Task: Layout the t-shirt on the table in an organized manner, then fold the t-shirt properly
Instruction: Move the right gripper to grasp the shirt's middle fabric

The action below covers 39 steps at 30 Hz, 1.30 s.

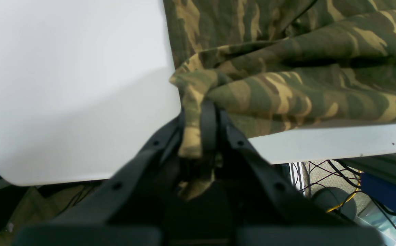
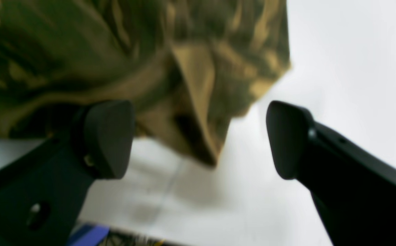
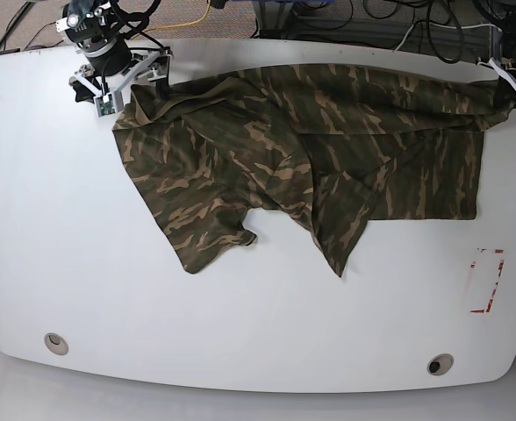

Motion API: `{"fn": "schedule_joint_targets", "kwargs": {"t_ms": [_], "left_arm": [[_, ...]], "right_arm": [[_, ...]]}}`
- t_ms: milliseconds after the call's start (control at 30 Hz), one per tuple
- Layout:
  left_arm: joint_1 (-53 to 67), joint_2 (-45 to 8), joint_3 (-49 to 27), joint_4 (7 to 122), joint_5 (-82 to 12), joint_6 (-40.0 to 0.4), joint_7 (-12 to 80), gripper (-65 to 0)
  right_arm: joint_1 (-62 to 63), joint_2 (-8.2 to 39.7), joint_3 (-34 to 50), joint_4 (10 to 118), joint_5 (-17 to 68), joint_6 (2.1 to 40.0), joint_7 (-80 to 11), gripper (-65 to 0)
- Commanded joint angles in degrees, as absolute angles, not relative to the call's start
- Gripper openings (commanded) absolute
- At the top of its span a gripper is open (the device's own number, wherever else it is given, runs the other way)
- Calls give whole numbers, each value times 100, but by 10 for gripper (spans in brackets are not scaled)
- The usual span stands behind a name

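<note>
The camouflage t-shirt (image 3: 311, 149) lies crumpled and partly doubled over across the back half of the white table (image 3: 240, 333). One sleeve points toward the front. My left gripper (image 1: 204, 112) is shut on a bunched corner of the t-shirt (image 1: 303, 68) at the table's edge (image 1: 64, 85), at the far right in the base view (image 3: 510, 92). My right gripper (image 2: 199, 140) stands open, its pads (image 2: 109, 136) either side of a blurred fold of the t-shirt (image 2: 115, 51), at the shirt's back left corner (image 3: 122, 88).
Two round grommet holes (image 3: 56, 342) (image 3: 440, 364) sit near the front edge. A red tape outline (image 3: 486, 281) marks the right side. Cables (image 3: 372, 17) run behind the table, and a blue box (image 1: 385, 194) with wires lies below its edge.
</note>
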<state>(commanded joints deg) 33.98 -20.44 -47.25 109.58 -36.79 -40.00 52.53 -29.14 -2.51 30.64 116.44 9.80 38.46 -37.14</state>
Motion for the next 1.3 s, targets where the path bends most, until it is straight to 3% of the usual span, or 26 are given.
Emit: {"fn": "schedule_joint_targets", "kwargs": {"t_ms": [367,867,1033,1300], "left_arm": [[3389,-2044,-4681,10958,-3679,-4000,5253,-635],[3389,-2044,-4558,10958,-3679,-4000,5253,-635],[3389,-2044,-4558,10958,-3679,-4000,5253,-636],[3380,-2044,-4558,10958,-3679,-4000,5253,-636]], "right_arm": [[-2105,-286,2624,11644,980,4000,-3855,-73],[-1323,-233,-31,11257,919,4000,-4066,-75],[-998,-40,-822,10958,725,3398,-3960,-75],[-716,4,-1982,10378,-356,2475,-3240,-75]]}}
